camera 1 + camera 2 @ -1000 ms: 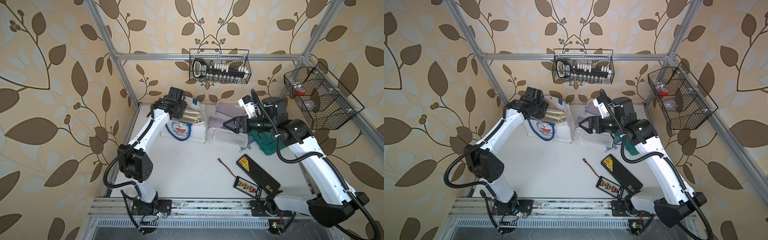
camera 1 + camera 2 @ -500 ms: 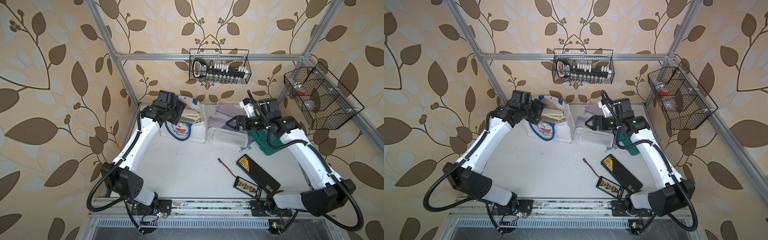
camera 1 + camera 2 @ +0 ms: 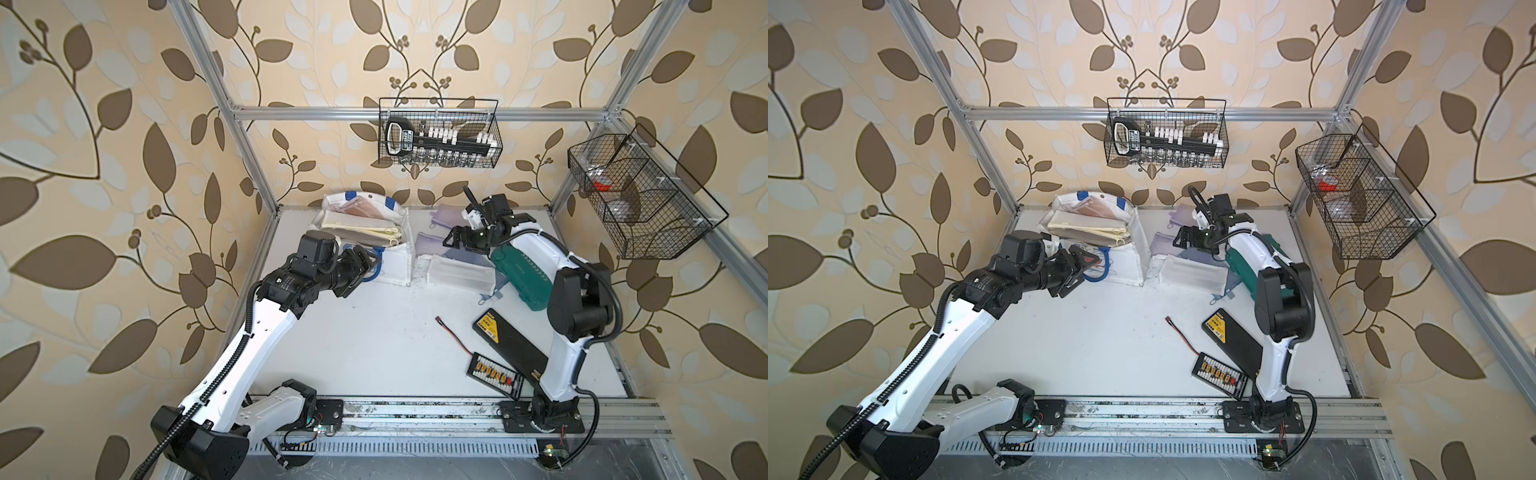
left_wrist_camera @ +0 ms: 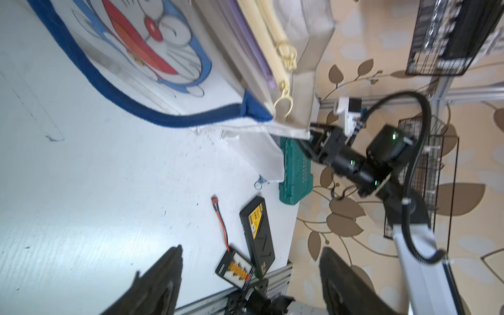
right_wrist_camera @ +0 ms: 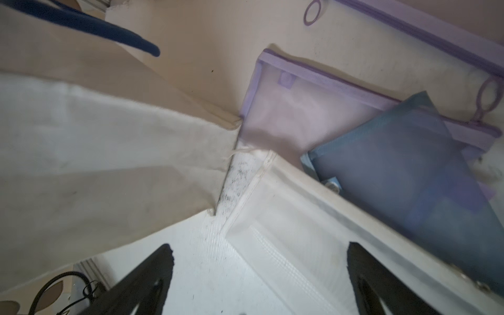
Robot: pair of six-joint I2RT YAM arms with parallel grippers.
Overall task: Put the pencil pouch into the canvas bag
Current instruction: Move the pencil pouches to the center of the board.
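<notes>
Empty left gripper (image 3: pixel 371 266) hovering wide open before canvas bag (image 3: pixel 397 268) pocket. On desk (image 3: pixel 374 332), white pencil pouch (image 3: pixel 461 271) lying just beside bag. Empty right gripper (image 3: pixel 451 241) hanging wide open over purple pouch (image 3: pixel 428 246). Inside bag, cream pouches (image 3: pixel 365 230) sitting.

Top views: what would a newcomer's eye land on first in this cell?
The white canvas bag at the back of the table, already stuffed with cream pouches, draws the eye first, with the open left gripper close in front of its cartoon-cat pocket. Beside it, the open right gripper hangs over a loose heap: a purple pouch and a white mesh pouch against the green tool case.
</notes>
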